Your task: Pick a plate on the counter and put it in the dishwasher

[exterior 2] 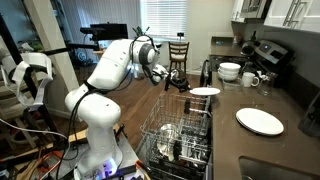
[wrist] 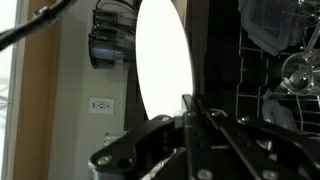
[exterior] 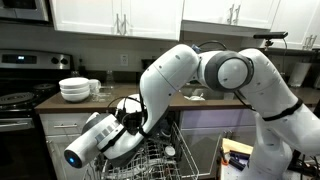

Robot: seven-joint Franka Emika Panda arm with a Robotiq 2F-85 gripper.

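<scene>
My gripper is shut on the rim of a small white plate and holds it above the pulled-out wire rack of the dishwasher. In the wrist view the plate is a bright oval clamped between the fingers, with the dishwasher rack to the right. A second white plate lies on the dark counter. In an exterior view the gripper hangs over the rack, and the held plate shows in its grip.
A stack of white bowls and a white mug stand on the counter near the stove; the bowls also show in an exterior view. Glasses and other dishes sit in the rack. A wooden chair stands behind.
</scene>
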